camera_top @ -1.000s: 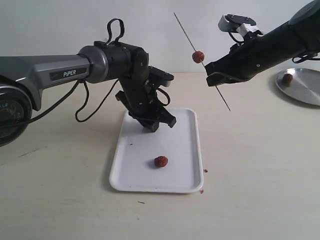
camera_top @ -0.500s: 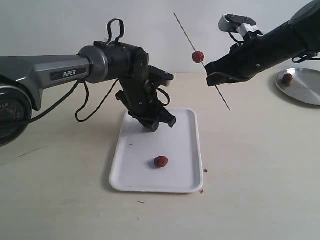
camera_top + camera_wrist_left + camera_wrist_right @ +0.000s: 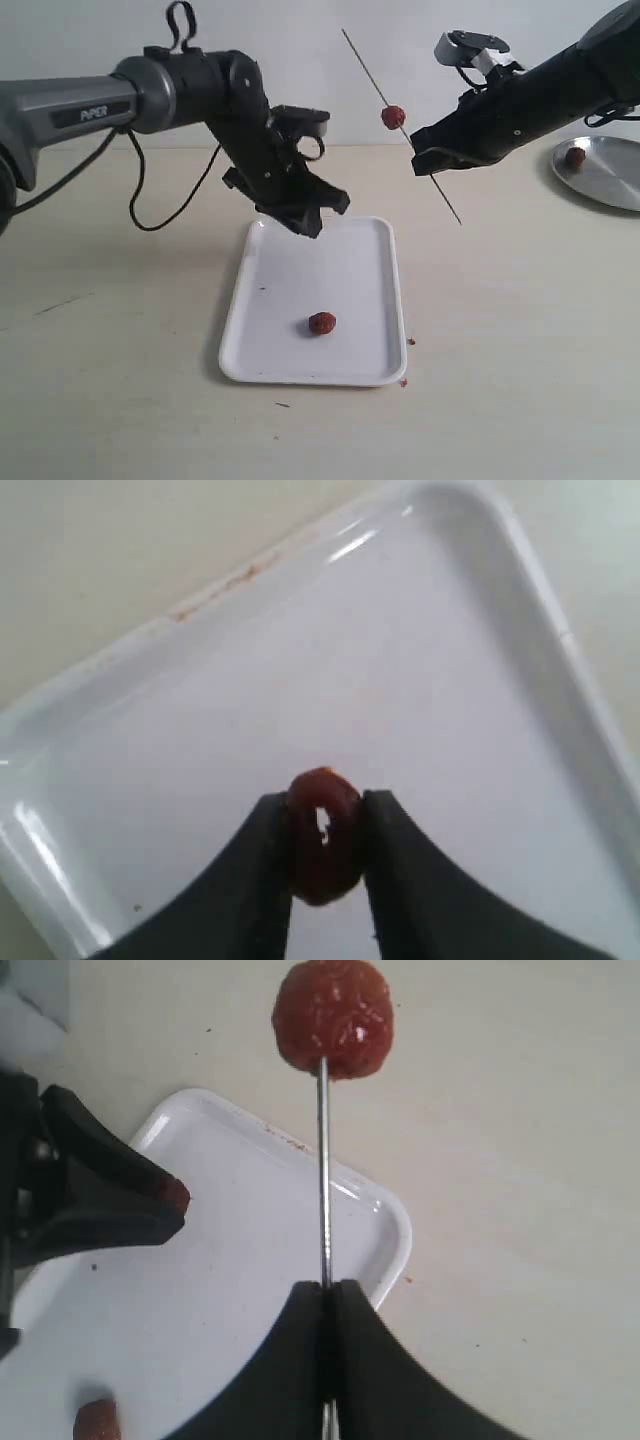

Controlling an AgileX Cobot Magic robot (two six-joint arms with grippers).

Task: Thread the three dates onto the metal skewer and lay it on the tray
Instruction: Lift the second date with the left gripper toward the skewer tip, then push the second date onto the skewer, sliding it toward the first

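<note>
A pale beige table (image 3: 520,330) holds a white rectangular tray (image 3: 300,365) with rounded corners, lying directly beneath the black left gripper (image 3: 308,218). That gripper hangs over the tray's far end, its two fingers pinching a wrinkled dark-red date (image 3: 322,845). The black right gripper (image 3: 425,160), raised beyond the tray's right side, is pressed tight on a thin grey metal skewer (image 3: 365,66) that slants upward. A second date (image 3: 393,117) sits threaded on the skewer just above the right gripper. A third date (image 3: 322,323) lies loose on the tray, below the left gripper.
</note>
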